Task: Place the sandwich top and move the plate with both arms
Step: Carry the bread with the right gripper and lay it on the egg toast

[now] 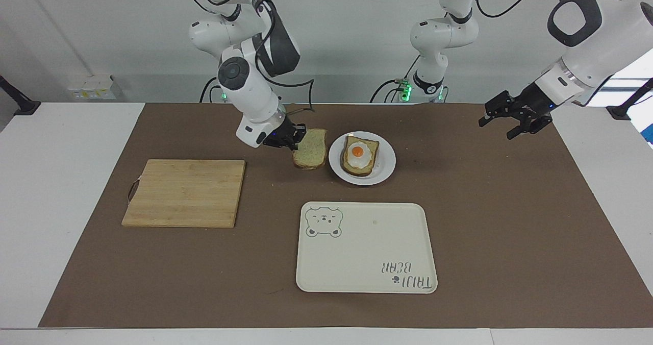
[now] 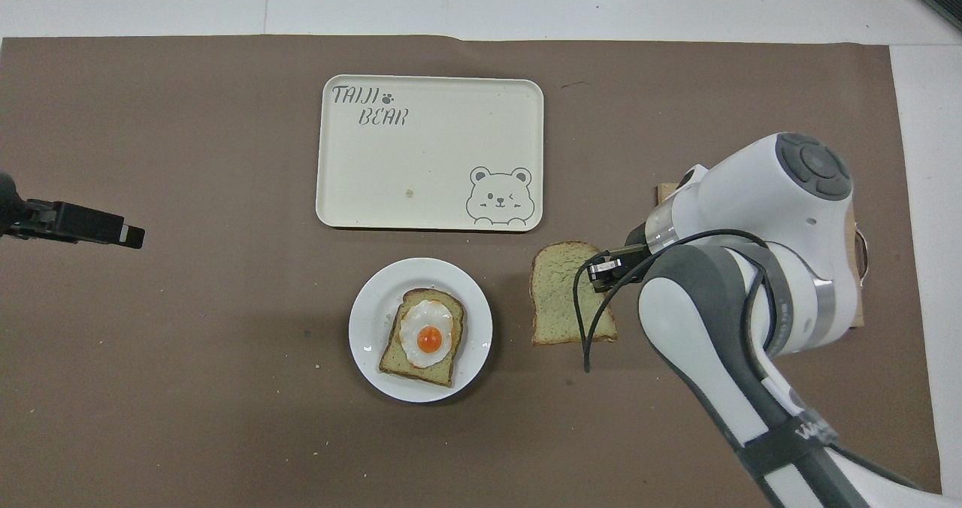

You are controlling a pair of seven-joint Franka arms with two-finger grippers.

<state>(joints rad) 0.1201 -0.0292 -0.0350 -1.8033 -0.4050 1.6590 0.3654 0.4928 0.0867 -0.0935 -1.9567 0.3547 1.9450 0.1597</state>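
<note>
Facing view shows the sandwich top (image 1: 310, 149) carried in the air, its face tilted toward the camera, just beside the plate (image 1: 386, 157) on the side toward the right arm's end of the counter (image 1: 510, 222). The right gripper (image 1: 296, 136) has its jaws clenched on the slice's edge, so the bread hangs out sideways from the pinch. On the plate lies the toast with fried egg (image 1: 360, 154), and that is the landing spot.

To do this step well, I judge the slice should be brought fully over the egg toast first, then levelled so its face turns downward and flat, with crust outlines lined up before any descent. Lowering gently matters, since a hard press could squash the yolk or nudge the plate. Letting go only once the bread rests on the egg should keep it from sliding off.

The left gripper (image 1: 515, 117) waits in the air over the left arm's end of the counter, jaws spread apart and released. Farther from the robots than the plate sits the tray (image 1: 367, 248); the cutting board (image 1: 184, 193) lies toward the right arm's end.
</note>
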